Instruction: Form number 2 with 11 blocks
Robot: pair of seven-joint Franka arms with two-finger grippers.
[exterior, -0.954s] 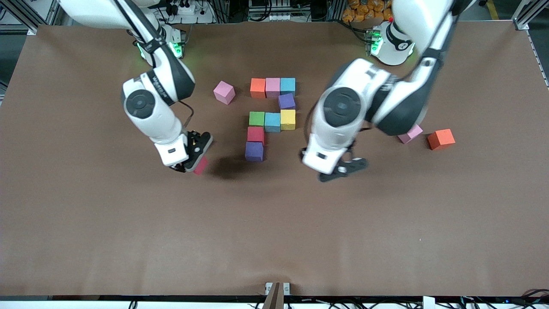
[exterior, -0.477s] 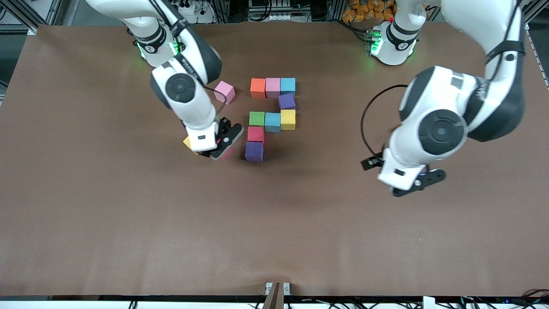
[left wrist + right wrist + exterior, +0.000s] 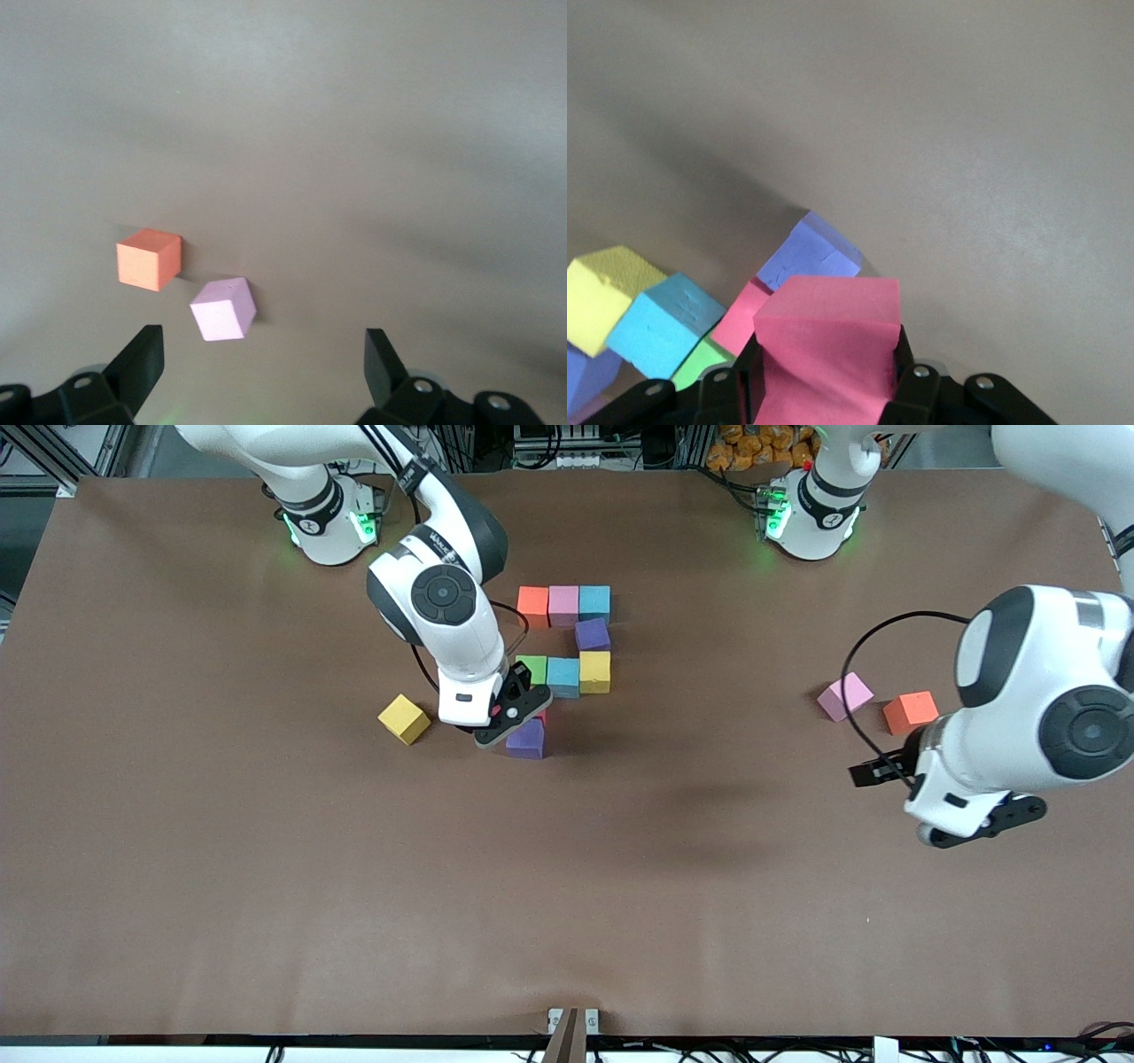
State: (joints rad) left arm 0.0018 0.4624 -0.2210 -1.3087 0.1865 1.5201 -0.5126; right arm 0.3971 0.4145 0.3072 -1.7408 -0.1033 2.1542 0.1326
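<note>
Brown table (image 3: 221,850) — right gripper (image 3: 512,716) pinches a pink block (image 3: 828,345) over the unfinished number 2 (image 3: 563,666), likely for its bottom row; left gripper (image 3: 264,372) hangs spread, moving.

- We see the number 2 (image 3: 563,657) part-built: nine cubes laid flat, edges touching.
- Loose blocks: yellow (image 3: 404,718) at its 8 o'clock, pink (image 3: 844,696) and orange (image 3: 910,712) at 3 o'clock.
- Another pink block (image 3: 829,345) hangs gripped above the purple foot (image 3: 526,739).
</note>
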